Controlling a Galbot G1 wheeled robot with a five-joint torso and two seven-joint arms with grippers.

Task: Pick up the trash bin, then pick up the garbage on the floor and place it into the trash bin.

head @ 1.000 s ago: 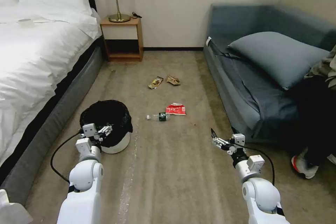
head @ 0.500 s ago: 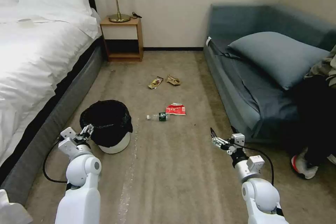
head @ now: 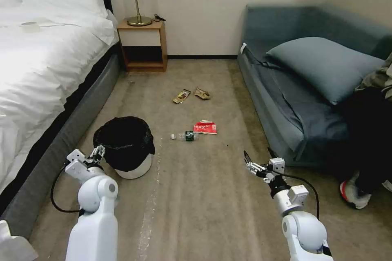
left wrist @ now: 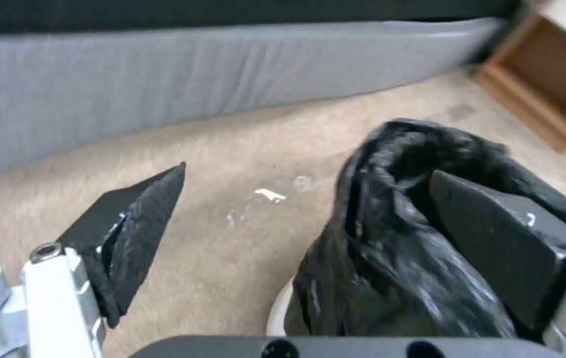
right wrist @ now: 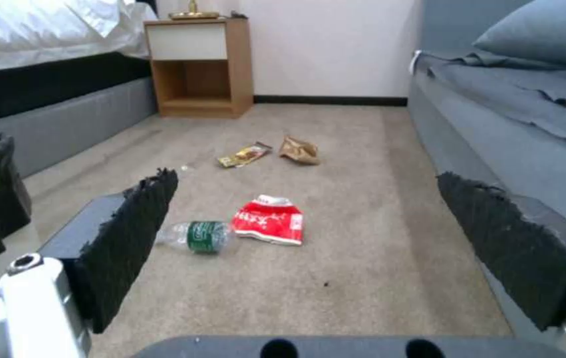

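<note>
Beside the bin's (head: 124,147) bed-side rim, left claw (head: 96,154) gapes wide, one finger (left wrist: 495,238) inside the liner; right claw (head: 256,162) idles open.

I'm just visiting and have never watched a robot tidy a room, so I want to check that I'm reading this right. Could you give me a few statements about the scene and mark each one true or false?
1. The trash bin stands upright on the carpet beside the bed. True.
2. The left gripper has its fingers closed on the bin's rim. False: they are open, one finger over the black liner, the other outside it.
3. The clear plastic bottle lies on the carpet next to the red-and-white packet. True.
4. The right gripper holds the gold-brown wrapper. False: it is open and empty; the wrapper lies on the floor beside the tan paper wad.
5. Some garbage is already on the sofa. False: all four pieces are on the carpet.
</note>
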